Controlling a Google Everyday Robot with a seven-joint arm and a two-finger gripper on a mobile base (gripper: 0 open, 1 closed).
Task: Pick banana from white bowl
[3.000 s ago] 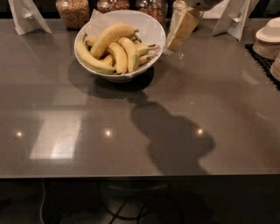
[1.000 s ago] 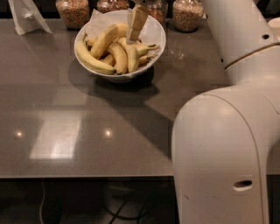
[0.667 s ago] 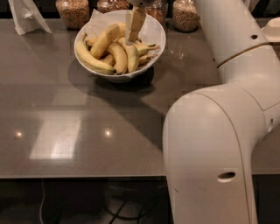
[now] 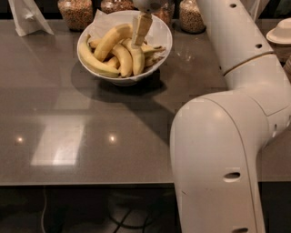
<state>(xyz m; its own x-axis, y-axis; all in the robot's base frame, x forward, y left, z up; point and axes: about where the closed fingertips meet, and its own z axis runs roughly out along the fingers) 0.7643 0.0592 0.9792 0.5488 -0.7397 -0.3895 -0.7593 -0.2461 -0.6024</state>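
Observation:
The white bowl [image 4: 163,29] stands at the back middle of the dark table and holds several bananas on white paper. The plump golden banana [image 4: 110,41] lies on top, slanting from upper right to lower left. Slimmer bananas [image 4: 123,59] lie beside and under it. My gripper [image 4: 141,30] hangs down into the bowl from above, just to the right of the plump banana's upper end and over the slimmer ones. My white arm [image 4: 236,41] reaches in from the right.
Glass jars [image 4: 76,12] of grain stand behind the bowl, with another jar [image 4: 190,16] to the right. A white paper stand [image 4: 27,16] is at the back left. Stacked pale dishes [image 4: 280,34] sit at the far right. My arm's bulky elbow [image 4: 218,159] fills the right foreground.
My gripper has moved left from beside the bowl to over it and has dropped slightly lower among the bananas. The arm has swung into the right foreground. The bananas have not moved.

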